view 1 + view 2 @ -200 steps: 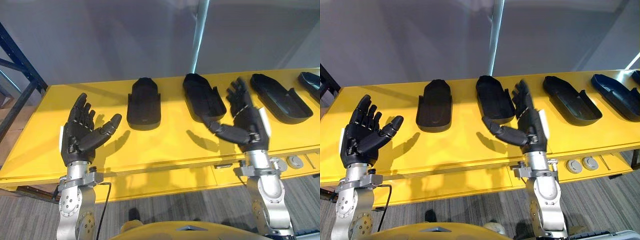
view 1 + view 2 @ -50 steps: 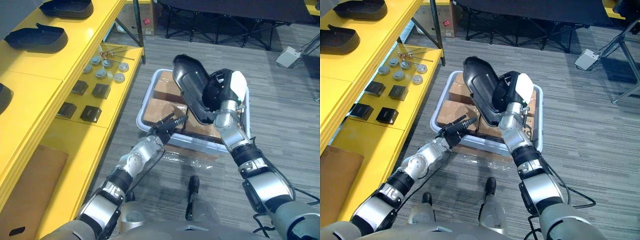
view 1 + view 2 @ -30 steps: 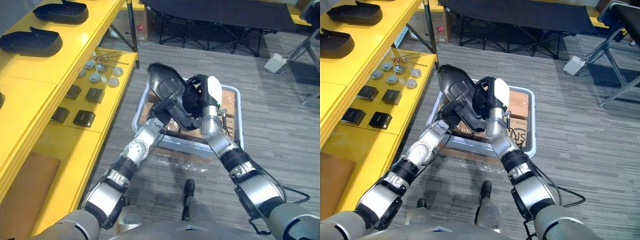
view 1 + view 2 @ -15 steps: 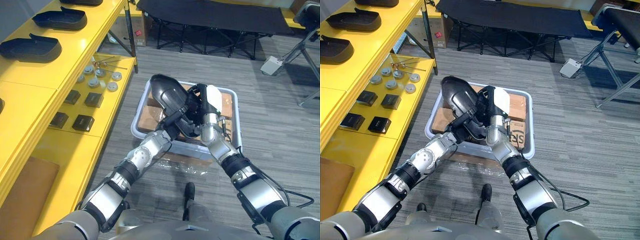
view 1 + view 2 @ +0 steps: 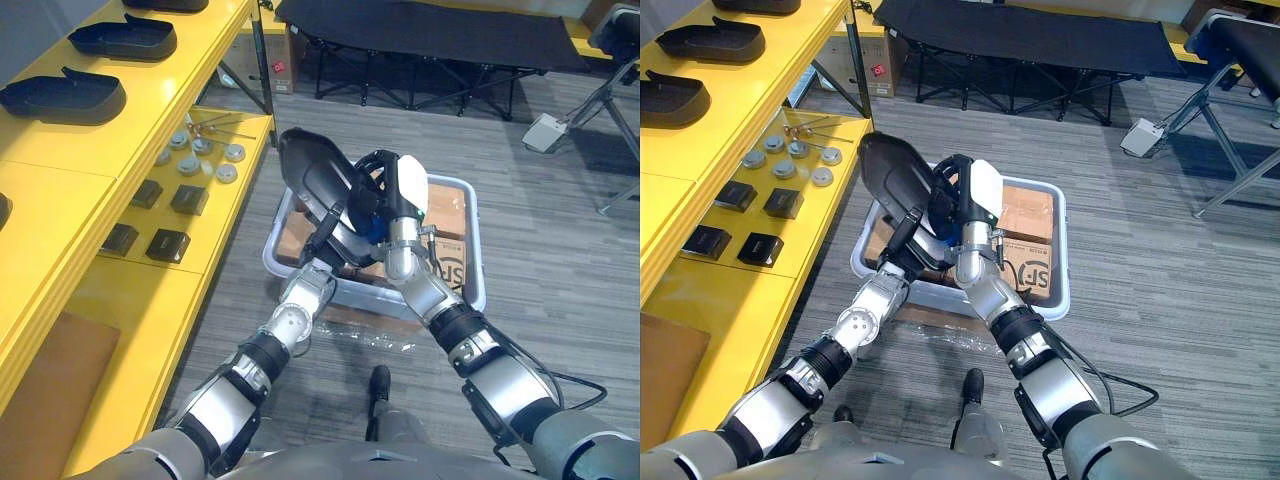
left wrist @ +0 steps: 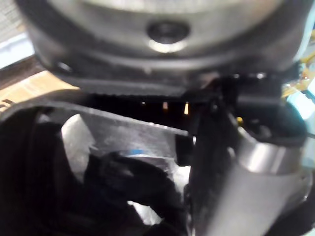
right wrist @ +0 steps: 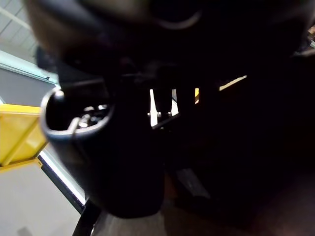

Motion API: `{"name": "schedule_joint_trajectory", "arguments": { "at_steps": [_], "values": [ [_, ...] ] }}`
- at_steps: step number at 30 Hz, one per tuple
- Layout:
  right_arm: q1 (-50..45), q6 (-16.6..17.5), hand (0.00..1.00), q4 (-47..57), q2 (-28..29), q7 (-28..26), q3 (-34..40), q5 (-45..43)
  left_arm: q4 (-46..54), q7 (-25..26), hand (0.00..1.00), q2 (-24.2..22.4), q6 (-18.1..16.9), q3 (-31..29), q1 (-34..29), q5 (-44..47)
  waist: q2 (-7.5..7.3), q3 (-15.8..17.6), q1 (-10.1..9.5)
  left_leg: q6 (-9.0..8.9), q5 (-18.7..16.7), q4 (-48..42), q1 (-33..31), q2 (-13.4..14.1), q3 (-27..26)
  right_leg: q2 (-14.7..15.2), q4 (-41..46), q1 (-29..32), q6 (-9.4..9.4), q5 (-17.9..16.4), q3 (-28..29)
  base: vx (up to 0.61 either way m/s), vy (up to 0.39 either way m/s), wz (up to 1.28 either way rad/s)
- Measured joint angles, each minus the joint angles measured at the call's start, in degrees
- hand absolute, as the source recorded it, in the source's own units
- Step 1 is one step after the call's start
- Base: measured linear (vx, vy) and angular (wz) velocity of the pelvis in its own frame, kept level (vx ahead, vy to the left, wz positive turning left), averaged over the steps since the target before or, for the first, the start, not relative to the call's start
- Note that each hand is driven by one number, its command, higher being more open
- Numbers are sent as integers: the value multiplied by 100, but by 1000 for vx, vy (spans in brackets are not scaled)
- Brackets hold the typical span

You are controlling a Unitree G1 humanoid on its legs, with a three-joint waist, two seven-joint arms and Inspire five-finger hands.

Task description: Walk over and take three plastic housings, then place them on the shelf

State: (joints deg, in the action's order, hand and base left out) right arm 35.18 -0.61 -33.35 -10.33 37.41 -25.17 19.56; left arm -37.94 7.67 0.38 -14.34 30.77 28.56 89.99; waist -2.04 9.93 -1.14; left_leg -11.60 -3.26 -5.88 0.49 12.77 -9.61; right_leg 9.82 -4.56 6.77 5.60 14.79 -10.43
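Even, bright light from overhead fills both eye views. The yellow shelf (image 5: 70, 215) glows without hot spots, and the small parts (image 5: 189, 198) on its lower level cast only short, soft shadows. The black housing (image 5: 312, 180) carries a pale sheen along its curved back. The white cover on the right robot hand (image 5: 398, 195) is the brightest patch. The left wrist view is dim, with glare on a grey metal part (image 6: 266, 167). The right wrist view is almost black, broken by thin bright slits.

Grey striped carpet floor (image 5: 560, 200), yellow racking (image 5: 60, 200) along the left, black folding cot (image 5: 420, 40) beyond.
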Motion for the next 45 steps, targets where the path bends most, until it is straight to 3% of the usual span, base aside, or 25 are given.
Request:
{"name": "schedule_joint_trajectory", "arguments": {
  "at_steps": [5, 10, 14, 26, 27, 30, 33, 35, 36, 42, 45],
  "values": [
    [-178, 110, 0, 243, 59, 191, 42, -28, 272, -9, 0, -105, -540, -10, -241, -48, 0, 0, 44, 12, -7, 4, 5, 1, -2, 0, 0, -5, 2, -2, -1, 0, 0, 0],
    [-576, 342, 0, 554, 223, 400, 284, -208, 702, 359, 0, -218, -1047, -58, -526, -915, -3, 1, 41, 11, -13, 14, 63, 1, -15, 1, 0, -54, 6, -9, 1, 0, 0, 0],
    [-861, 514, 0, 732, 286, 413, 438, -308, 1033, 719, 0, -226, -1088, -267, -623, -1653, -19, 0, 44, 40, -71, 16, 168, 0, -84, 1, -2, -112, 9, -25, 40, -19, 4, -6],
    [-1152, 698, 0, 732, 342, 409, 522, -324, 1121, 779, 0, -226, -940, -464, -745, -2103, -85, -35, 104, 17, -89, 23, 193, 0, -120, -1, -1, -109, 3, -37, 62, -5, 0, -1],
    [-1175, 699, 0, 732, 343, 409, 522, -330, 1122, 713, 100, -224, -808, -502, -770, -2108, -108, -49, 102, 13, -92, 20, 193, -1, -123, -1, -1, -109, 3, -37, 63, 0, 0, 0],
    [-1276, 695, 0, 722, 319, 404, 543, -433, 1164, 494, 100, -186, -132, -740, -822, -2346, -176, -91, 70, 9, -102, 13, 191, -3, -124, 2, -1, -109, 3, -36, 65, 0, 0, 0],
    [-1394, 652, 0, 721, 143, 228, 527, -432, 1344, -71, 100, 251, 839, -599, -820, -3066, -178, -93, 55, 21, -114, 7, 188, -6, -138, 4, -2, -94, 3, -36, 81, 0, 0, 0],
    [-1433, 612, 0, 719, 42, 145, 523, -433, 1372, -276, 100, 359, 1092, -516, -818, -3255, -178, -93, 56, 20, -115, 6, 190, -7, -146, 4, -2, -91, 3, -36, 89, -5, 1, -2],
    [-1463, 586, 0, 718, -42, 119, 521, -451, 1372, -403, 0, 416, 1316, -476, -816, -3327, -178, -93, 62, 16, -117, 2, 190, -7, -161, 3, -2, -78, 2, -36, 101, -17, 0, -6],
    [-1476, 435, 0, 713, -374, -90, 330, -492, 1363, -644, 0, 792, 2101, -9, -755, -3644, -172, -96, 160, 13, -126, -4, 189, -7, -259, -10, -3, -2, -1, -32, 184, -18, -3, -8],
    [-1473, 433, 0, 714, -388, -82, 218, -479, 1305, -639, 0, 879, 2103, -5, -735, -3655, -162, -101, 193, 9, -129, -6, 189, -6, -271, -15, -3, 9, -2, -32, 199, -5, -1, -2]
  ]
}}
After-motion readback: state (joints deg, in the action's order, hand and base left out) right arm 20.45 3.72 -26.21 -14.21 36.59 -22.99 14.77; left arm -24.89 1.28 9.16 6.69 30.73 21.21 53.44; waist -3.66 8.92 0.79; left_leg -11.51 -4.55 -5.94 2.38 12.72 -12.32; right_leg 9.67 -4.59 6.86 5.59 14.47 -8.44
